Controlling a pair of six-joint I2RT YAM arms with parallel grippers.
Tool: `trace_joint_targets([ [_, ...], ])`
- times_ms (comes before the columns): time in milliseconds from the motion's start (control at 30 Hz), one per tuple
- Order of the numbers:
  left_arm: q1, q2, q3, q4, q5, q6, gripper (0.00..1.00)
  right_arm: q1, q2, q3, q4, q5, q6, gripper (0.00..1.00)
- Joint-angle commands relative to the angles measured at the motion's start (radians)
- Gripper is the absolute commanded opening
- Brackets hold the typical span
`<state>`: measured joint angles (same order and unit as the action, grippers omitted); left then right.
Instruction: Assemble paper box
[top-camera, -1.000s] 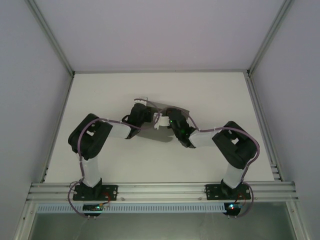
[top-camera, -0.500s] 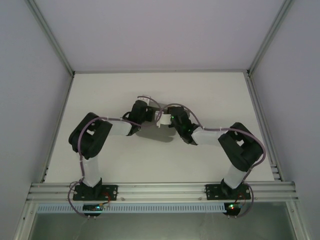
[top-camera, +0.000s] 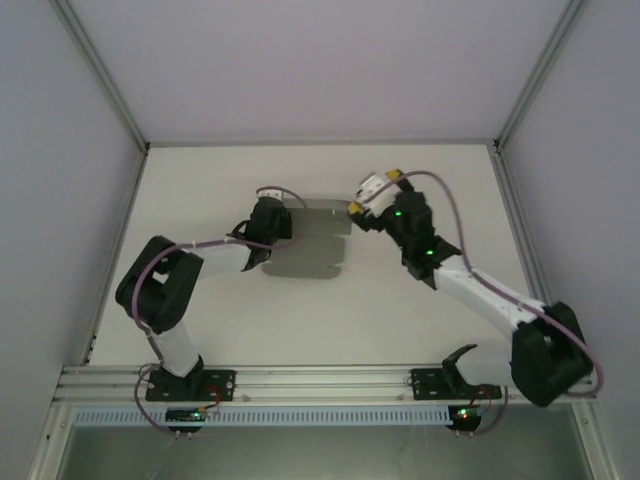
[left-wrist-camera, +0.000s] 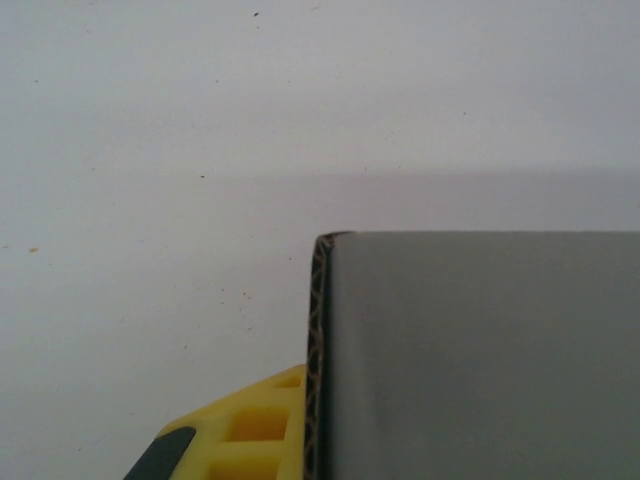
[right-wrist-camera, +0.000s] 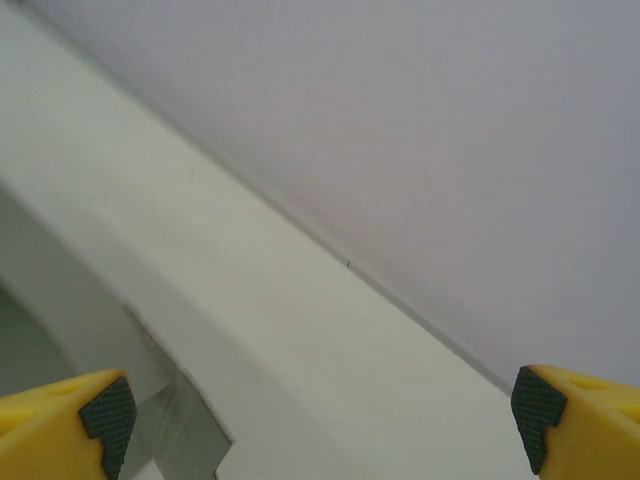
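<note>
The paper box is a grey cardboard piece held off the table at mid-centre, with its shadow on the surface in front of it. My left gripper is shut on its left edge. In the left wrist view a flat grey panel with a corrugated edge sits tight against my yellow finger. My right gripper hangs raised just right of the box, apart from it. Its jaws stand wide open with nothing between them. A grey-green corner, perhaps the box, shows at the lower left of the right wrist view.
The white table is walled on three sides by pale panels, with aluminium posts at the back corners. An aluminium rail carrying both arm bases runs along the near edge.
My right gripper has let go of the box, opened wide and swung up and back to the right. My left gripper stays shut on the box, which has shifted slightly to the left.
</note>
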<state>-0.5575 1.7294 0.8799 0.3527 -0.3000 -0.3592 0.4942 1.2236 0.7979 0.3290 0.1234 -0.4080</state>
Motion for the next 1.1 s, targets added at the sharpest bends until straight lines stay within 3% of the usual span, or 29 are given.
trace_joint_targets([
  [0, -0.004, -0.053, -0.007, -0.05, 0.039, -0.062, 0.0, -0.045, -0.002, 0.028, -0.105, -0.157, 0.307, 0.99],
  [267, -0.004, -0.096, -0.012, -0.074, 0.101, -0.104, 0.0, -0.039, 0.162, 0.099, -0.122, -0.157, 0.326, 0.99],
  [633, -0.013, -0.092, 0.002, -0.093, 0.15, -0.116, 0.0, -0.014, 0.381, 0.116, 0.126, -0.174, 0.395, 0.99],
  [733, -0.022, -0.09, 0.007, -0.098, 0.152, -0.116, 0.0, 0.003, 0.428, 0.123, 0.204, -0.122, 0.443, 0.99],
  [867, -0.04, -0.09, 0.022, -0.116, 0.137, -0.118, 0.0, 0.062, 0.481, 0.125, 0.325, 0.042, 0.466, 0.99],
  [1000, -0.054, -0.097, 0.035, -0.145, 0.11, -0.121, 0.0, 0.113, 0.5, 0.141, 0.33, 0.254, 0.444, 0.99],
  [1067, -0.053, -0.103, 0.035, -0.153, 0.1, -0.13, 0.0, 0.116, 0.482, 0.133, 0.298, 0.281, 0.44, 0.99],
])
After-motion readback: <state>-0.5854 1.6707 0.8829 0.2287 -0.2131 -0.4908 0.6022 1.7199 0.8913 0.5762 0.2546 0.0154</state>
